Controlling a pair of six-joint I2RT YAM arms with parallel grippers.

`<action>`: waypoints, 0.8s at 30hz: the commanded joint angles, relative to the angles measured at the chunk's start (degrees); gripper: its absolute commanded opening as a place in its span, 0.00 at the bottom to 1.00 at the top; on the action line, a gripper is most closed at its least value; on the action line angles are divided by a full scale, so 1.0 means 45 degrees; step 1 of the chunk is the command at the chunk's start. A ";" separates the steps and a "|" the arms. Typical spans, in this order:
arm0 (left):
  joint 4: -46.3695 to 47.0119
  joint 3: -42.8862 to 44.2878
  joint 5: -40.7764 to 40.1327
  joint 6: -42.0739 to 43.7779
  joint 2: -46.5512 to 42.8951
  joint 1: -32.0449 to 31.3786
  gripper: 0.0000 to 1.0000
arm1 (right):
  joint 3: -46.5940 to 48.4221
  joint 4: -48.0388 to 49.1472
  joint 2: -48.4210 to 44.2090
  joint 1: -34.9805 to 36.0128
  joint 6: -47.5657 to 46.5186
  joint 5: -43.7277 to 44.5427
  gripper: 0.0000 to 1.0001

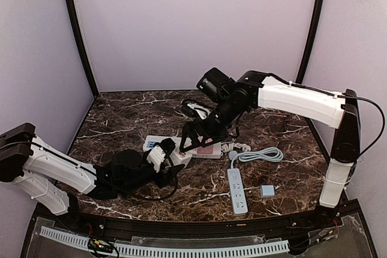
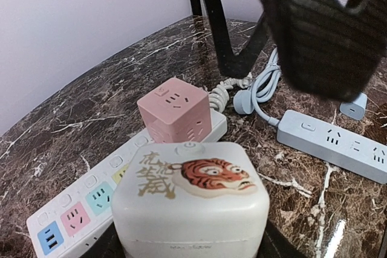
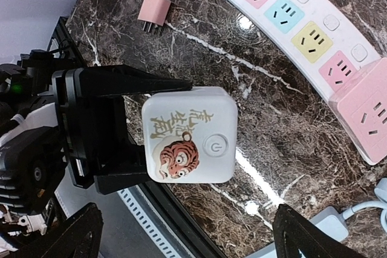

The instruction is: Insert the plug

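One tiger cube (image 2: 190, 209) is clamped by left end effector (image 3: 145, 131) beside two strips (image 2: 78, 212) (image 2: 338, 143), right end effector (image 1: 202, 140) splayed.

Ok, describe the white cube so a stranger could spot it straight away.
On the marble table, find the long white power strip with coloured sockets. Near it, the left end effector holds a white cube. Unlike the pink cube on the strip, it bears a tiger picture.

Gold Chinese characters (image 3: 176, 119), too stylised to read surely, sit beside a tiger-face emblem (image 3: 179, 156) on the white cube socket (image 3: 208, 110); its round button (image 3: 214, 145) bears a power symbol.
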 commanded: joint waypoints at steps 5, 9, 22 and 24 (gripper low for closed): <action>0.1083 -0.0207 0.0240 0.0112 -0.0505 -0.0061 0.01 | 0.0539 0.0354 0.0855 0.0494 0.0003 -0.0720 0.94; 0.1112 -0.0231 0.0366 0.0035 -0.0543 -0.0061 0.01 | 0.0724 0.0454 0.1109 0.0682 0.0012 -0.0685 0.94; 0.1193 -0.0284 0.0446 0.0034 -0.0535 -0.0083 0.01 | 0.1327 0.0556 0.1959 0.0888 0.0030 -0.0112 0.82; 0.1203 -0.0272 0.0457 0.0034 -0.0515 -0.0081 0.01 | 0.1401 0.0564 0.2048 0.0920 0.0020 -0.0063 0.81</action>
